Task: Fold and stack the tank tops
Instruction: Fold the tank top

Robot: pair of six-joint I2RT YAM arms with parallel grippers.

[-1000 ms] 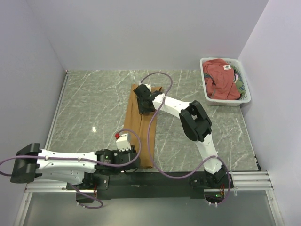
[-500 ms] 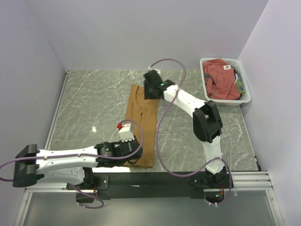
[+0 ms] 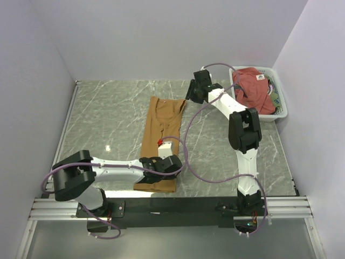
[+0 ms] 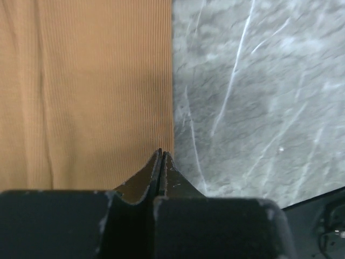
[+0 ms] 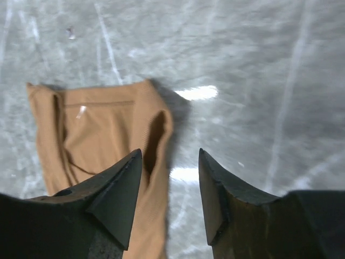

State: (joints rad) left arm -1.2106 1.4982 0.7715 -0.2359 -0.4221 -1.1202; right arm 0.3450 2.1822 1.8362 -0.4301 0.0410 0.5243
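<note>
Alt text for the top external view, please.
A tan tank top, folded into a long strip, lies on a marble table; the left hand is shut at its near right edge. The right hand is open above the table, between the strip and a white basket holding a rust-red tank top.

tan tank top (image 4: 86, 81) in fine-ribbed matt cloth, table (image 4: 259, 81) smooth, glossy, marble-veined, basket (image 3: 260, 117) white plastic mesh

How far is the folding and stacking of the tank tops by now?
Done: the tan tank top lies folded lengthwise into a narrow strip. In hand: the left tool is shut at its near right edge; the right tool hangs open near its far end. Left: the crosswise fold, and the red tank top, not yet taken from the basket.
</note>
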